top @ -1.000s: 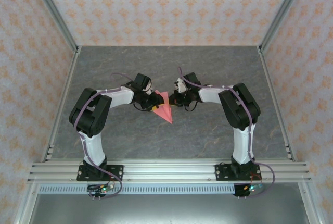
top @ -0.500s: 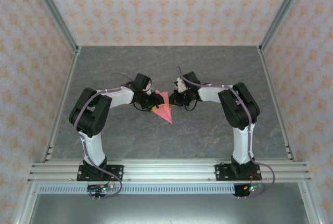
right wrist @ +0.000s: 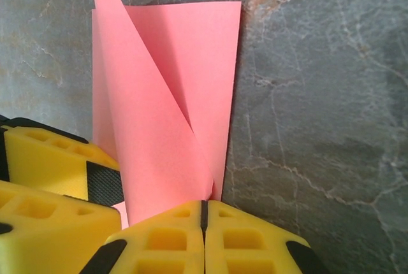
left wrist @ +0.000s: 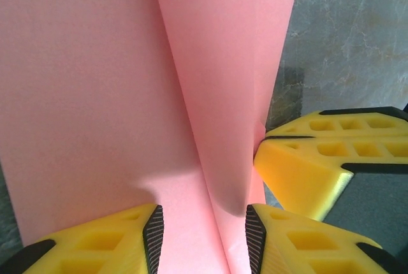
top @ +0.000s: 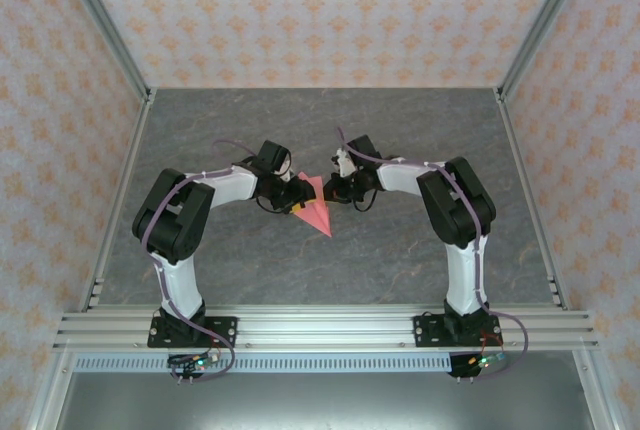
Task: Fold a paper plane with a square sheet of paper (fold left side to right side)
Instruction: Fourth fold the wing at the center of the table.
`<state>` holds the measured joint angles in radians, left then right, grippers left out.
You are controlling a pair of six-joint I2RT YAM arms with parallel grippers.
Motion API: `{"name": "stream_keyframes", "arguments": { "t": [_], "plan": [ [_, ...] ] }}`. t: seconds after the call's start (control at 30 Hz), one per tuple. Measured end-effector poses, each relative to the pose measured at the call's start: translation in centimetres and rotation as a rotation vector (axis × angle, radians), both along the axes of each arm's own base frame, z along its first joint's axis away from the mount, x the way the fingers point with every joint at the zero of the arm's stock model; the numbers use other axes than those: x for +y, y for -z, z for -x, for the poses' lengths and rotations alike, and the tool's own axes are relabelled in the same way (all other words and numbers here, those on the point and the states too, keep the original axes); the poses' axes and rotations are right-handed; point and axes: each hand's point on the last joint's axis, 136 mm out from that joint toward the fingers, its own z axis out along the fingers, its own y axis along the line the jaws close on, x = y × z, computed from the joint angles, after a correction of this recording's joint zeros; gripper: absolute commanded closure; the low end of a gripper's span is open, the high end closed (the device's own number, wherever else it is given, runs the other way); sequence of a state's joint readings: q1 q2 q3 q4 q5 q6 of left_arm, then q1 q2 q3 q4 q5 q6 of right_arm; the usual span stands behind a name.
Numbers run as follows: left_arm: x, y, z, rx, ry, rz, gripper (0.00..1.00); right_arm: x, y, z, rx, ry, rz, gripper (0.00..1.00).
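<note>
The salmon-pink sheet of paper, partly folded to a point toward the near side, lies mid-table between both arms. My left gripper stands over its left part, open, its pads apart on either side of a crease in the paper. My right gripper is shut on the lower edge of a flap that curls up off the sheet. The right gripper's yellow fingers sit close beside the left gripper's, touching that flap.
The grey marbled tabletop is bare around the paper. Aluminium frame rails run along the near edge, and patterned walls close in the back and sides.
The right arm has edged slightly to the left. The paper and the left gripper look unchanged.
</note>
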<state>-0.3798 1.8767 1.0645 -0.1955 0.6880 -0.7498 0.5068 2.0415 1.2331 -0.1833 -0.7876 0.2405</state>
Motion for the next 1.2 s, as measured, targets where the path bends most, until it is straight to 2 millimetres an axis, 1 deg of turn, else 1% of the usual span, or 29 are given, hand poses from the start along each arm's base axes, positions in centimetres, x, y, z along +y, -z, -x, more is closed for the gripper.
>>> {"name": "stream_keyframes", "arguments": {
  "t": [0.07,0.13,0.23,0.3,0.37,0.4,0.47,0.53,0.63,0.8,0.9,1.0,1.2],
  "plan": [
    [0.0,-0.5,0.0,-0.008,0.007,-0.001,0.56,0.0,0.1,0.0,-0.006,-0.004,0.014,0.92],
    [-0.1,-1.3,-0.3,-0.023,0.013,0.001,0.56,0.0,0.1,0.0,-0.008,-0.008,0.022,0.92],
    [-0.2,-3.4,-1.2,-0.07,0.017,0.014,0.56,0.0,0.1,0.0,-0.01,-0.012,0.027,0.92],
    [-0.3,-4.8,-1.7,-0.105,0.022,0.025,0.61,0.0,0.1,0.0,-0.012,-0.013,0.029,0.92],
    [-0.4,-5.7,-2.3,-0.126,0.026,0.037,0.7,0.0,0.1,0.0,-0.014,-0.015,0.03,0.92],
    [-0.5,-5.9,-2.5,-0.131,0.026,0.042,0.73,0.0,0.1,0.0,-0.014,-0.015,0.03,0.92],
    [-0.6,-6.1,-2.7,-0.13,0.027,0.051,0.74,0.0,0.1,0.0,-0.014,-0.016,0.034,0.92],
    [-0.9,-5.7,-3.0,-0.119,0.033,0.058,0.75,0.0,0.1,0.0,-0.016,-0.018,0.035,0.92],
    [-1.0,-4.6,-3.3,-0.097,0.033,0.057,0.75,0.0,0.1,0.0,-0.016,-0.018,0.037,0.92],
    [-0.8,-2.0,-3.3,-0.036,0.027,0.043,0.76,0.0,0.1,0.0,-0.018,-0.021,0.038,0.92],
    [-0.8,-0.9,-3.4,-0.013,0.024,0.039,0.76,0.1,0.1,0.0,-0.017,-0.023,0.04,0.92],
    [-0.9,-0.5,-3.4,-0.003,0.022,0.042,0.76,0.1,0.1,0.0,-0.013,-0.024,0.043,0.92],
    [-0.6,-0.5,-3.5,-0.005,0.017,0.04,0.76,0.1,0.1,0.0,-0.016,-0.031,0.053,0.92]
  ]
}}
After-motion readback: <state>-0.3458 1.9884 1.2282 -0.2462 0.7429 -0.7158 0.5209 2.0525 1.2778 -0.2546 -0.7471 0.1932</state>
